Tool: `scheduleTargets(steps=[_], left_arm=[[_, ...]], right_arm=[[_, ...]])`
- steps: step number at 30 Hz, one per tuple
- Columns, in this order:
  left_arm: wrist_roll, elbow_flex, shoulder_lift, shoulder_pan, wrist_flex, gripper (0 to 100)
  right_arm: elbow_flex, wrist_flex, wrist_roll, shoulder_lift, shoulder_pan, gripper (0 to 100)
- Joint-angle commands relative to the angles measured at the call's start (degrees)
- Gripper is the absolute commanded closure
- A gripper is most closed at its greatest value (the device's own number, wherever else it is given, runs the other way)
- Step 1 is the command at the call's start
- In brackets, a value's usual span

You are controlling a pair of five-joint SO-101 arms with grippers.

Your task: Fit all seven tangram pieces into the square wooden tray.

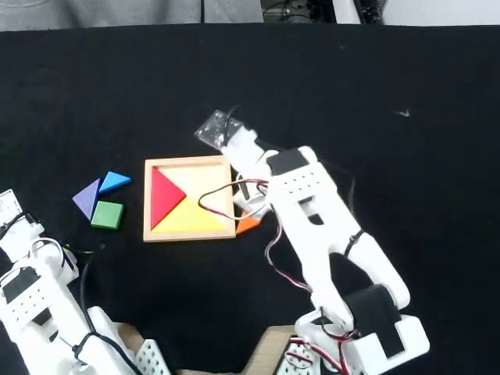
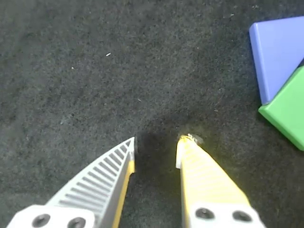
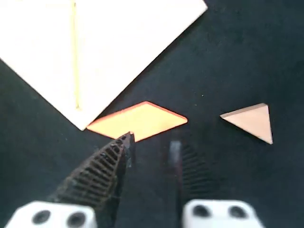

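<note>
On the black table (image 1: pixel 391 117) lie the wooden tray (image 1: pixel 187 161), purple triangle (image 1: pixel 88 199), blue triangle (image 1: pixel 114 182), green square (image 1: pixel 107 214) and orange piece (image 1: pixel 248 223).

Blocked at right edge of tray (image 1: pixel 148 205) by right arm (image 1: pixel 312 226) over orange piece (image 1: pixel 248 223); lay open across cloth (image 1: pixel 367 101) elsewhere, bar loose pieces (image 1: pixel 107 214) left of tray.

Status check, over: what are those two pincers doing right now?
Left pincer open, empty. Right pincer open by orange piece. Tray holds red piece, yellow piece. Right arm blocks right edge of tray.
</note>
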Motion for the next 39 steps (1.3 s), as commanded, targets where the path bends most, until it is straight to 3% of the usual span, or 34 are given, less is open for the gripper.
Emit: scheduleTargets(steps=[1,9,26,30,34,39], left_arm=[[0.18,-0.40,-0.79,0.40,-1.23,84],[0.09,-0.31,-0.79,0.40,-1.23,84],[0.09,-0.31,-0.79,0.40,-1.23,84],[0.09,-0.31,-0.79,0.40,-1.23,84],[0.09,-0.31,-0.79,0.40,-1.23,84],[0.09,-0.31,-0.79,0.40,-1.23,84]], right_arm=[[-2.95,0.70,-2.46,3.21,-0.62,96.5],[-4.09,-1.93,-2.55,12.44,1.32,98.8],[-7.60,-4.75,1.32,18.86,17.32,98.8],[-9.71,0.18,-1.85,13.14,14.15,98.8],[-10.07,3.96,-8.70,6.81,5.63,96.8],[-12.62,6.86,-22.68,9.36,-1.23,76.1]])
